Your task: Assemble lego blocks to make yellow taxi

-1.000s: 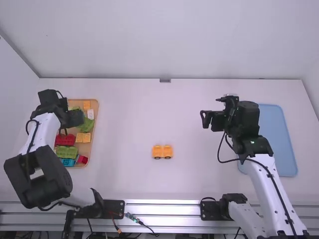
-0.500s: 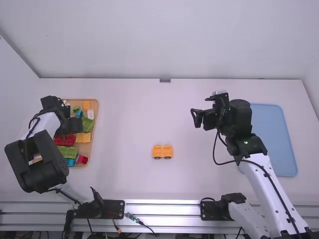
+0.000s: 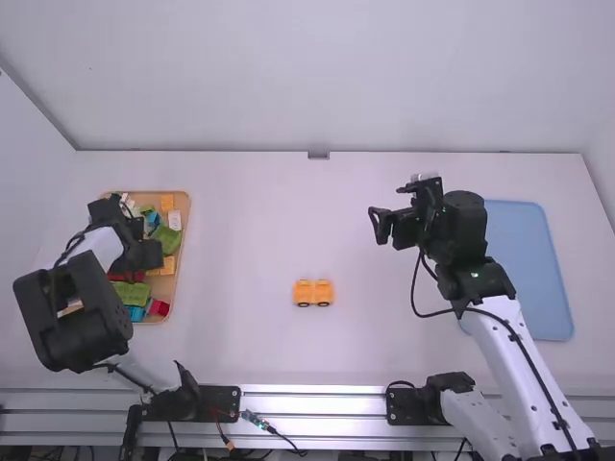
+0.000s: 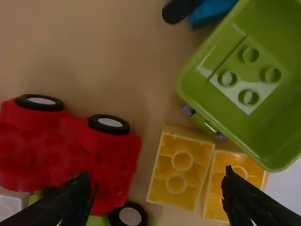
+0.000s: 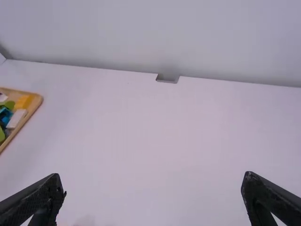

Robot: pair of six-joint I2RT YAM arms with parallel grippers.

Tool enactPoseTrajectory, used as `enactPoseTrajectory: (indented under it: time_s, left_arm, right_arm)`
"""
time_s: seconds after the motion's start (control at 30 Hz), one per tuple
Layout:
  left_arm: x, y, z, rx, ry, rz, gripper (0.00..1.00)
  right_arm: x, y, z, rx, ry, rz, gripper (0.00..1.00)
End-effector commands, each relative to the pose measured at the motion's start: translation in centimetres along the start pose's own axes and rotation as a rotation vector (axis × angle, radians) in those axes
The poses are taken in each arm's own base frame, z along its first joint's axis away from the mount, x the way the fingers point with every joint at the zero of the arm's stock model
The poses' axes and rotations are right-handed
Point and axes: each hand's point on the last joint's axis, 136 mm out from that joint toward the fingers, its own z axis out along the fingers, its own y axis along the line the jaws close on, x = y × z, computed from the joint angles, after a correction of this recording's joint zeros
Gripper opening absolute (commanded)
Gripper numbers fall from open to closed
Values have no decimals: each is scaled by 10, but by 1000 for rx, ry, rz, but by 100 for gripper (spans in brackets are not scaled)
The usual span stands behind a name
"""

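Observation:
My left gripper [image 3: 144,254] is over the wooden tray [image 3: 186,216] of lego blocks. In the left wrist view the left gripper [image 4: 159,178] is open above two yellow blocks, one [image 4: 175,189] between its fingers' line and another [image 4: 241,165] close beside it. A yellow-orange wheeled base [image 3: 313,293] sits on the table near the middle. The right gripper [image 3: 381,227] hangs over the table, right of the middle; in the right wrist view the right gripper [image 5: 153,175] stands open with nothing between its fingers.
Beside the yellow blocks lie a red wheeled piece [image 4: 75,150], a green hollow piece [image 4: 263,84] and a blue piece [image 4: 209,13]. A white block [image 3: 174,220] is at the tray's right side. A blue tray [image 3: 530,259] lies behind the right arm.
The left gripper has come toward the camera over the tray, uncovering blocks farther back. The right gripper first shifted slightly left, then stayed still. The wheeled base has not moved.

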Motion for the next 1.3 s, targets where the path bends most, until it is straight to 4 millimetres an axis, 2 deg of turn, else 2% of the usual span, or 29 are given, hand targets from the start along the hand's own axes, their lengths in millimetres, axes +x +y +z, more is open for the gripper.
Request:
enactPoseTrajectory:
  time_s: [0.0,0.1,0.13,0.4,0.53,0.67,0.9,1.13,1.27]
  left_arm:
    - [10,-1,8,-3,14,26,72]
    - [12,12,12,-88,6,-41,70]
    - [13,14,13,-101,4,-55,73]
    - [12,9,17,-87,-17,-53,72]
    - [9,-7,17,6,-34,-6,74]
    - [7,-6,17,3,-41,-20,80]
    - [4,-6,16,1,-55,-65,81]
    - [-1,-5,5,13,-19,-77,68]
    - [-2,-4,3,14,-17,-103,67]
  right_arm:
    - [-19,3,-6,-3,-42,-13,99]
    - [-20,4,-9,-5,-46,-14,99]
    - [-20,5,-10,-7,-49,-17,99]
    - [-25,15,-19,-24,-73,-33,99]
    - [-24,15,-19,-24,-69,-32,99]
    - [-23,15,-19,-23,-63,-30,99]
    - [-23,15,-19,-24,-63,-31,99]
    - [-23,14,-19,-23,-64,-30,99]
    - [-22,14,-19,-23,-61,-30,99]
